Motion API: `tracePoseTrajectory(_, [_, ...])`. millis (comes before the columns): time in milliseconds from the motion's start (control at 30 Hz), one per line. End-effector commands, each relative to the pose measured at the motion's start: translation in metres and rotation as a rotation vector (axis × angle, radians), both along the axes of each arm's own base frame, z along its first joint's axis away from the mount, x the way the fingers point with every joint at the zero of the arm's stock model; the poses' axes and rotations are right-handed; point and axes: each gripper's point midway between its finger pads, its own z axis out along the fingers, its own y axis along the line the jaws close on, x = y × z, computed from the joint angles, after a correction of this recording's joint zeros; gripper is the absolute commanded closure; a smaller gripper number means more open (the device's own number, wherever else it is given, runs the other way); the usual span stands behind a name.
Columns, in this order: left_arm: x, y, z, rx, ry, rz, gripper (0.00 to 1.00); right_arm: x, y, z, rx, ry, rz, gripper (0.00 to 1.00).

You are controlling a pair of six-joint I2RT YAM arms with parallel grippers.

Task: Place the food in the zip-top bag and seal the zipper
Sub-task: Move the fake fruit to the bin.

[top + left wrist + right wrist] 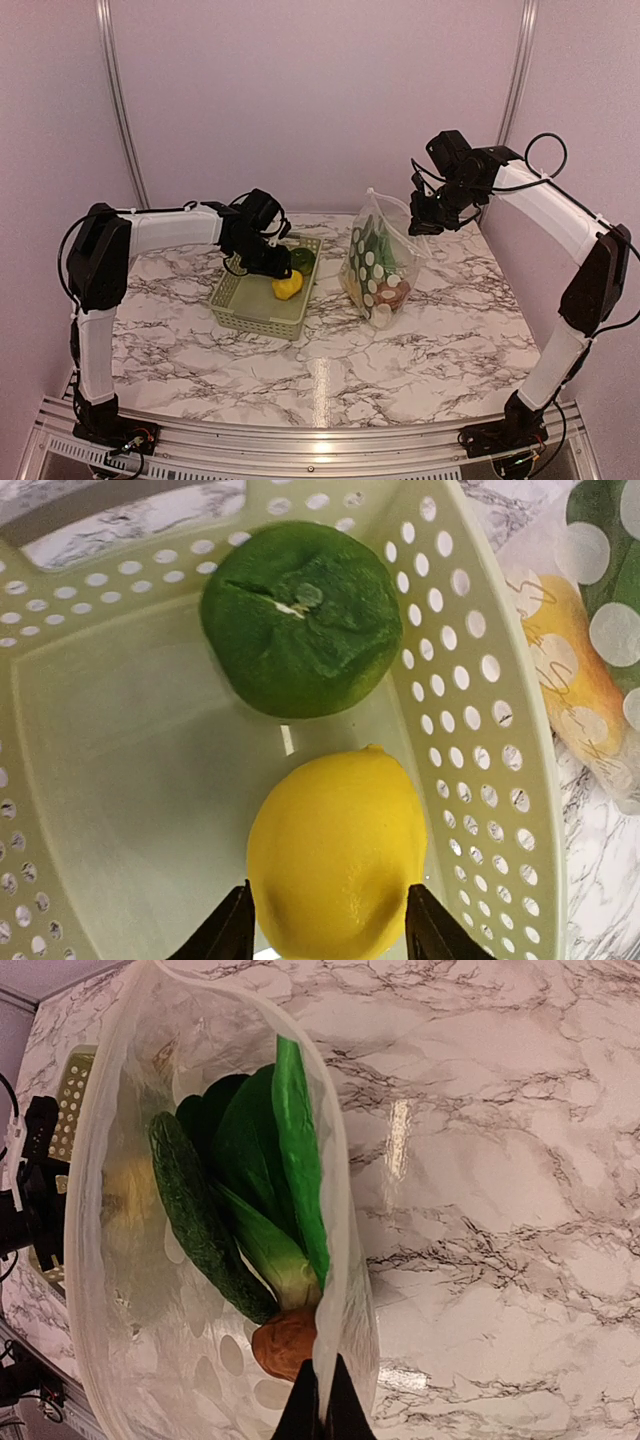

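Observation:
My left gripper [272,268] reaches into the pale green basket [255,310]. Its jaws [328,892] are closing about a yellow lemon [335,850] that lies on the basket floor [287,286]. A dark green round fruit [300,615] lies just beyond it. My right gripper [420,222] is shut on the mouth edge of the zip-top bag [375,265] and holds it up and open [322,1385]. Inside the bag I see a dark cucumber [200,1220], leafy greens [260,1150] and a brown piece [282,1345]. The zipper strip is too faint to make out.
The basket's perforated wall [500,740] stands close to the right of the lemon. The bag with an orange-yellow fruit [570,670] stands right of the basket. A white piece [383,316] sits at the bag's bottom. The marble table [330,380] lies in front.

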Motion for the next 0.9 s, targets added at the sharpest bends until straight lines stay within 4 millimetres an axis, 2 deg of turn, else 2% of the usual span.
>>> tracePoseTrajectory(0, [0.020,0.036,0.067,0.040,-0.198,0.181,0.51,0.003,0.000,0.017,0.032,-0.036,-0.003,1.00])
tracePoseTrajectory(100, [0.029,0.028,0.107,-0.060,-0.281,0.222,0.54,0.003,0.002,0.020,0.049,-0.042,-0.002,1.00])
tracePoseTrajectory(267, [0.032,-0.019,0.183,-0.281,-0.392,0.184,0.62,0.003,0.002,0.021,0.044,-0.047,0.003,1.00])
tracePoseTrajectory(300, [0.030,-0.029,0.195,-0.307,-0.414,0.168,0.63,0.003,0.002,0.021,0.044,-0.046,0.004,1.00])
tracePoseTrajectory(367, [0.030,-0.039,0.206,-0.315,-0.426,0.165,0.60,0.002,0.002,0.021,0.045,-0.047,0.006,1.00])
tracePoseTrajectory(433, [0.032,-0.041,0.189,-0.266,-0.370,0.164,0.47,0.002,0.002,0.022,0.046,-0.050,0.007,1.00])
tracePoseTrajectory(533, [0.030,-0.022,0.141,-0.068,-0.273,0.148,0.33,0.001,0.002,0.023,0.046,-0.054,0.009,1.00])
tracePoseTrajectory(733, [0.014,0.020,0.068,0.174,-0.201,0.078,0.26,-0.002,-0.001,0.023,0.040,-0.055,0.011,1.00])
tracePoseTrajectory(867, [0.007,0.028,0.034,0.223,-0.132,0.029,0.20,-0.004,0.000,0.019,0.049,-0.047,0.014,1.00])
